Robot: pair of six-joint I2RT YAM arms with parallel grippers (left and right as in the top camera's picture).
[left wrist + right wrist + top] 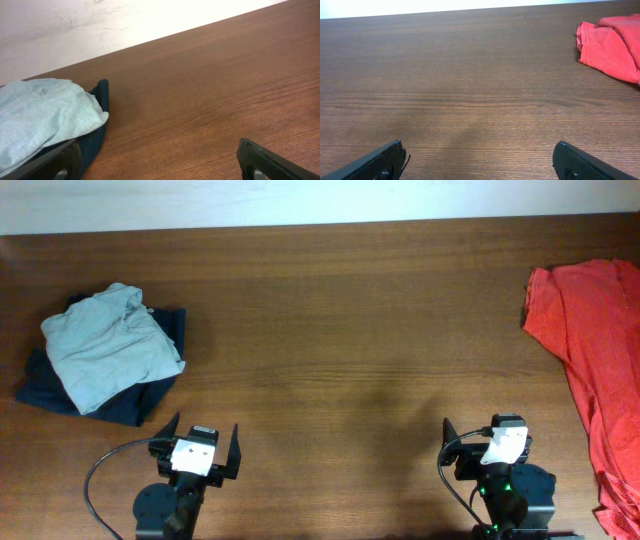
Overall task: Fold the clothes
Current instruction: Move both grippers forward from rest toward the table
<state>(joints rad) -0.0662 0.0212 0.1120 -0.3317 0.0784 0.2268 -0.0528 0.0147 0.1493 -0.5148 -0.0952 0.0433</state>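
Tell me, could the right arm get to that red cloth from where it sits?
Probably yes. The red cloth lies on the right arm's own side, with only bare table between them, and its fingers are spread open and empty.

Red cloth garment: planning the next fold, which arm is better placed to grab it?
Right. The crumpled red cloth garment lies nearer the right end effector, showing in its wrist view; the left end effector sits across the brown wooden table.
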